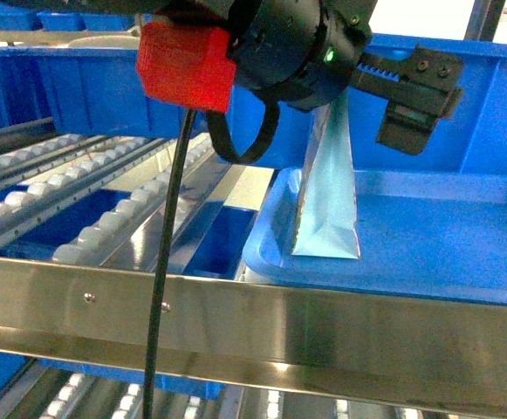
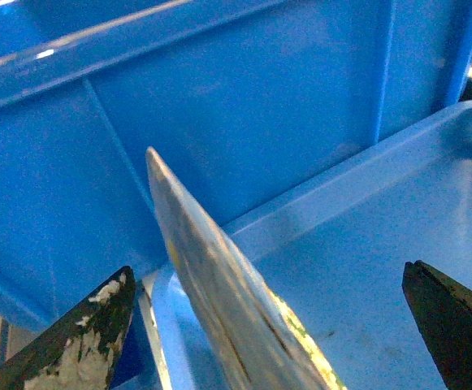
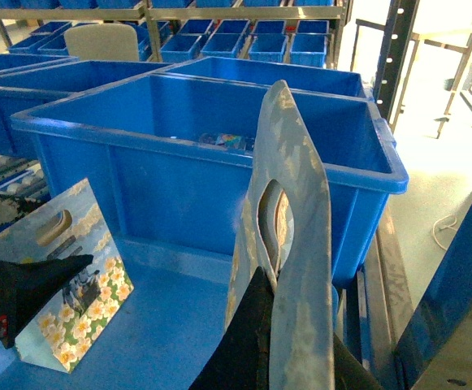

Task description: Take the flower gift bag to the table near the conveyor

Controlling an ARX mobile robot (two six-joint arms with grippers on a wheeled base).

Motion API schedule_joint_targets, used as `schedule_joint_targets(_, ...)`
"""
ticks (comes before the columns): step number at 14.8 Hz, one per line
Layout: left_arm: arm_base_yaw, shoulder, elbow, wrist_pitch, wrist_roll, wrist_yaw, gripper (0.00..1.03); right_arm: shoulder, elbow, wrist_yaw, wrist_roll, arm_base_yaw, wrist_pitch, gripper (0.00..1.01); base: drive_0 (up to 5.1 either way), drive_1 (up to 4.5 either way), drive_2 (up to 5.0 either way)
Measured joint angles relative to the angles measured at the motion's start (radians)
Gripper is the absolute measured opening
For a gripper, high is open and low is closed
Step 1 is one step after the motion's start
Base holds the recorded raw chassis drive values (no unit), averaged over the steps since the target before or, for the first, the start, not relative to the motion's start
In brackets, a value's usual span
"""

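Observation:
My right gripper (image 3: 288, 292) is shut on the flower gift bag (image 3: 296, 187), which shows edge-on, pale grey-blue with a handle cut-out, upright over the blue tray (image 3: 154, 341); neither shows in the head view. A second floral bag (image 3: 73, 268) stands in the tray's left end. It shows as a pale-blue wedge (image 1: 327, 192) in the head view. My left gripper (image 1: 358, 96) is open, its fingers wide on either side of that bag's top edge (image 2: 211, 268), not touching it. The conveyor (image 1: 87, 192) with white rollers lies to the left. The table is out of view.
A deep blue bin (image 1: 462, 113) stands right behind the tray (image 1: 428, 236). A shiny steel rail (image 1: 262, 323) crosses in front. A black cable (image 1: 161, 288) hangs from the left arm. More blue bins fill the shelves (image 3: 244, 41) at the back.

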Motion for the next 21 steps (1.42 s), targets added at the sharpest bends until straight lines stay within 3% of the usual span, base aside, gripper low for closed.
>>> schedule_joint_targets(5, 0.006, 0.026, -0.014, -0.002, -0.019, -0.018, 0.98, 0.0, 0.0, 0.0, -0.001, 0.0, 0.0, 0.02, 0.0, 0.0, 0.0)
schedule_joint_targets(8, 0.008, 0.033, -0.014, -0.01, -0.006, -0.034, 0.94, 0.0, 0.0, 0.0, -0.001, 0.0, 0.0, 0.02, 0.0, 0.0, 0.0)
schedule_joint_targets(13, 0.008, 0.033, -0.014, -0.01, 0.001, -0.033, 0.33, 0.0, 0.0, 0.0, -0.001, 0.0, 0.0, 0.02, 0.0, 0.0, 0.0)
schedule_joint_targets(15, 0.008, 0.033, -0.014, -0.01, 0.001, -0.032, 0.14, 0.0, 0.0, 0.0, -0.001, 0.0, 0.0, 0.02, 0.0, 0.0, 0.0)
schedule_joint_targets(16, 0.012, -0.066, -0.123, 0.055, -0.035, -0.056, 0.02, 0.0, 0.0, 0.001, -0.001, 0.0, -0.001, 0.02, 0.0, 0.0, 0.0)
schedule_joint_targets(21, 0.024, -0.364, -0.193, 0.076, -0.057, -0.129, 0.02, 0.0, 0.0, 0.0, -0.001, 0.0, 0.0, 0.02, 0.0, 0.0, 0.0)
